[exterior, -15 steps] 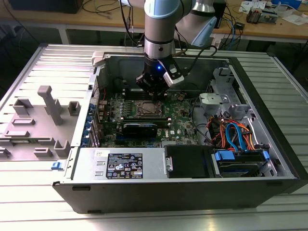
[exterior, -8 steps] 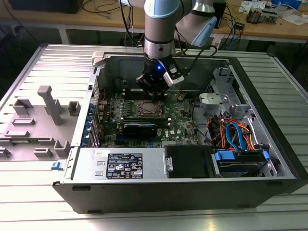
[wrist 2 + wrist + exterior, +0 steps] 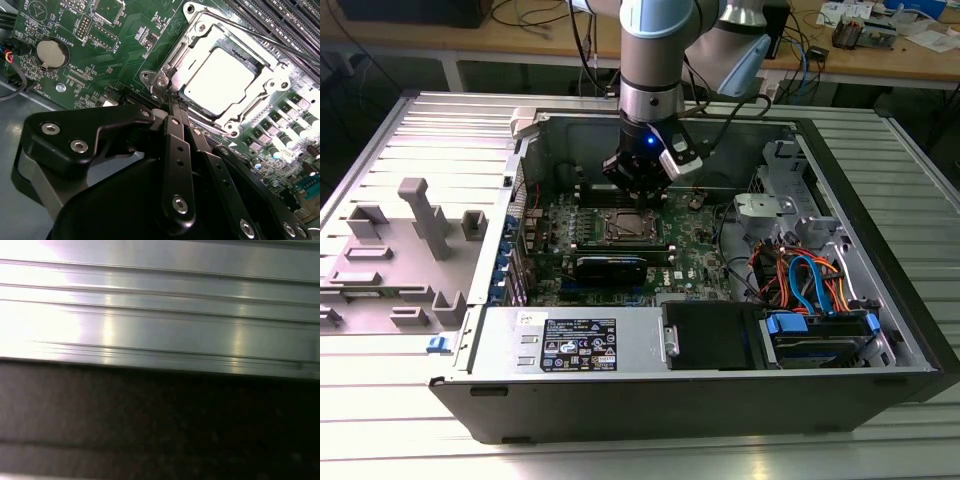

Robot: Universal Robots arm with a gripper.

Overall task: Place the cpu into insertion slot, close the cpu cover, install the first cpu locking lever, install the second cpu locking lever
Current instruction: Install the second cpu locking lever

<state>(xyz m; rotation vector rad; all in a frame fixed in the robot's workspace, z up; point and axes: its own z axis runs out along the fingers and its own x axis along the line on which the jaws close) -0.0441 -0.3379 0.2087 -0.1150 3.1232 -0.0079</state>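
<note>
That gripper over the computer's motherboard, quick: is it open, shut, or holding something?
Gripper: shut, fingers pressed together with nothing visibly held, tip at the edge of the cpu cover, which lies closed over the cpu.

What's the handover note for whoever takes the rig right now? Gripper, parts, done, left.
Gripper: jaws look shut, holding nothing, tip at the socket's corner in the second wrist view; in the exterior view it hangs just above the socket inside the open PC case.
Cpu: seated in the insertion slot.
Cpu cover: lies down flat around the chip.
Done: cpu placed, cover closed.
Left: the locking levers. A thin lever rod runs along one side of the socket; I can't tell whether either lever is latched.
</note>
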